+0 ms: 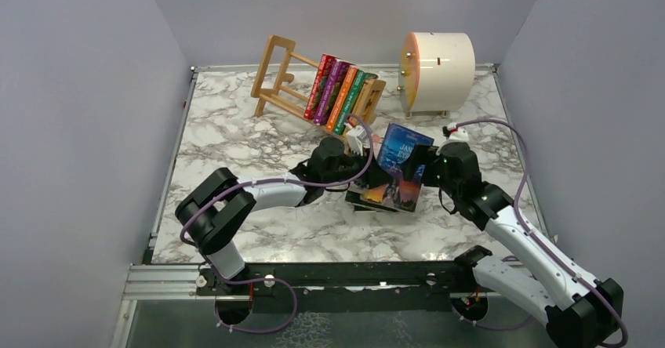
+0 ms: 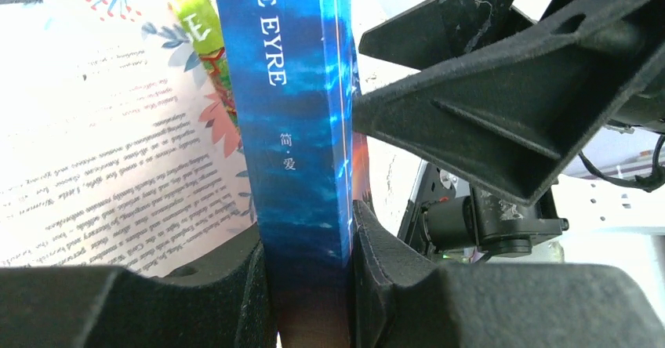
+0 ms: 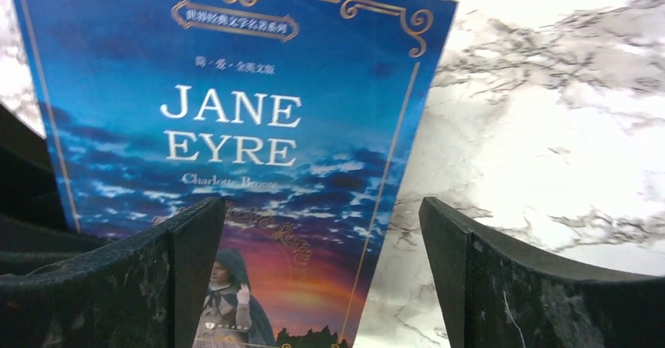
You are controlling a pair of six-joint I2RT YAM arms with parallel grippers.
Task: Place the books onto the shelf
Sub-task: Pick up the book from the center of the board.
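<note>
A blue "Jane Eyre" book point(image 1: 401, 160) stands tilted up at the table's middle. My left gripper point(image 1: 375, 166) is shut on it at its spine edge. In the left wrist view the blue spine point(image 2: 302, 128) is pinched between both pads, gripper point(image 2: 310, 285). My right gripper point(image 1: 427, 168) is open just to the book's right. In the right wrist view the front cover point(image 3: 235, 128) faces that gripper point(image 3: 321, 254), with nothing between its fingers. More books point(image 1: 368, 199) lie flat under the raised one. Several books point(image 1: 339, 93) lean on the light-wood shelf point(image 1: 278, 77) at the back.
A cream cylindrical drum point(image 1: 437, 64) stands at the back right, close to the shelf's right end. A white back cover with print point(image 2: 102, 152) lies to the left of the held book. Grey walls enclose the marble table point(image 1: 235, 136) on three sides.
</note>
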